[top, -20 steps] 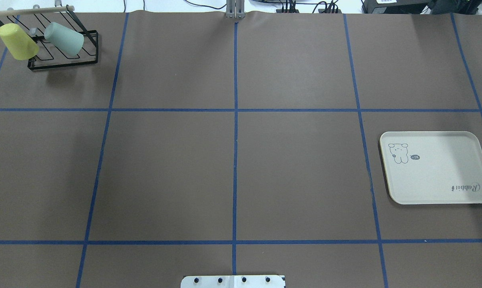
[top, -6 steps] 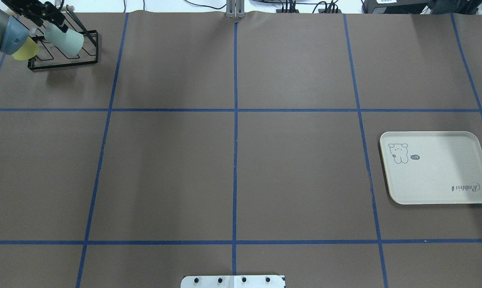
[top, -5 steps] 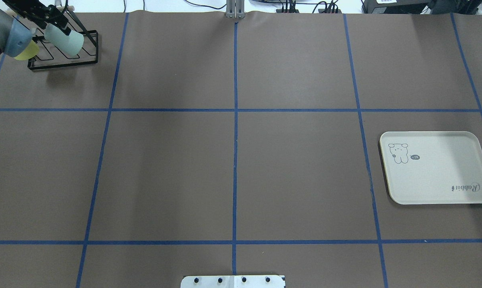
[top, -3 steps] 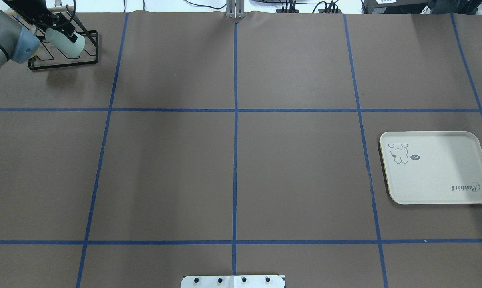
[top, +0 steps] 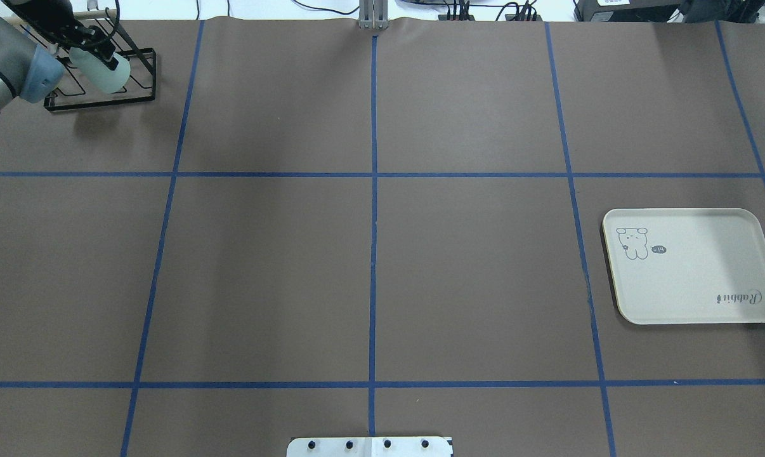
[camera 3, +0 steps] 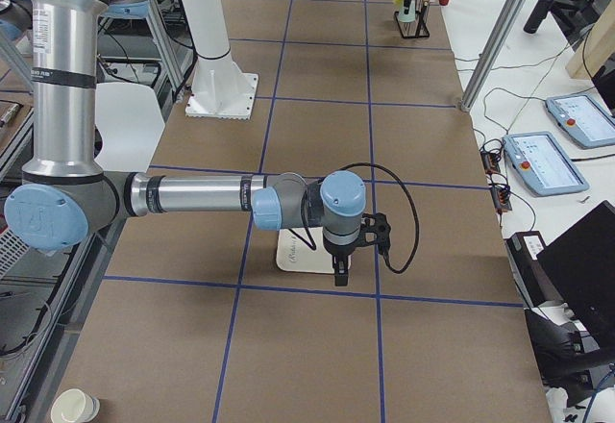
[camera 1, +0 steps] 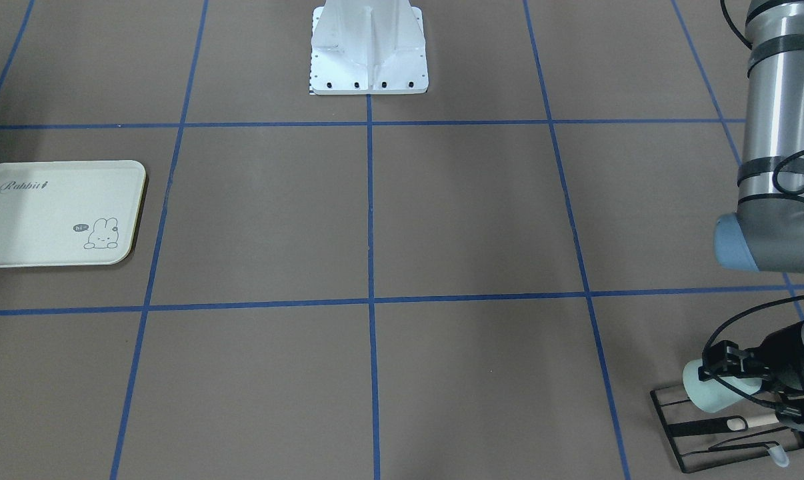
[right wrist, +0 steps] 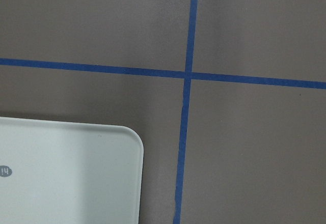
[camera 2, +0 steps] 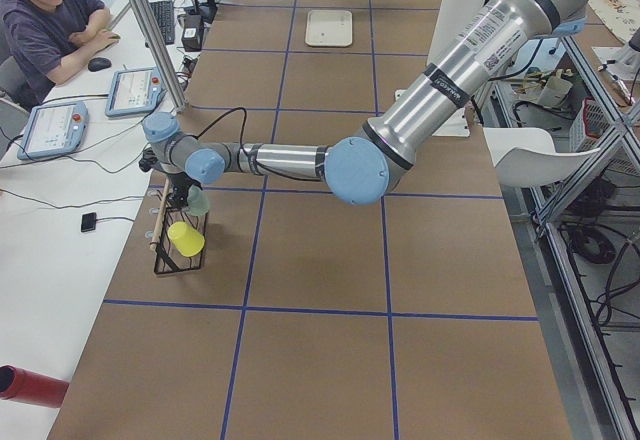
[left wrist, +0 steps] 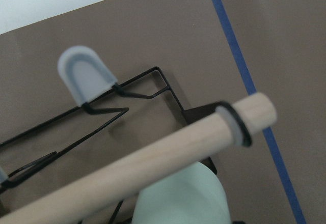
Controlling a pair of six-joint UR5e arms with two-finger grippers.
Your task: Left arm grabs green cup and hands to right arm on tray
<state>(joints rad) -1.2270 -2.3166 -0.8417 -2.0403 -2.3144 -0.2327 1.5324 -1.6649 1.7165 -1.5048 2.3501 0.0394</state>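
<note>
The green cup (top: 105, 73) hangs tilted on the black wire rack (top: 138, 96) at the far left corner; it also shows in the front view (camera 1: 709, 395) and at the bottom of the left wrist view (left wrist: 181, 198). My left gripper (top: 92, 54) is at the cup, open, with its black fingers on either side of the cup's closed end (camera 1: 742, 380). The cream tray (top: 693, 266) lies empty at the right. My right gripper (camera 3: 338, 271) hovers over the tray's edge (camera 3: 293, 258); I cannot tell whether it is open or shut.
A yellow-green cup (camera 2: 186, 238) hangs on the same rack, hidden by my left arm (top: 14, 57) in the overhead view. The rack's wooden rod (left wrist: 153, 163) crosses just above the green cup. An operator (camera 2: 50, 20) sits beyond the table's far side, toward the right end.
My left arm came in from the left and its gripper moved down and right along the green cup. The cup stays on the rack. The tray has not moved.
</note>
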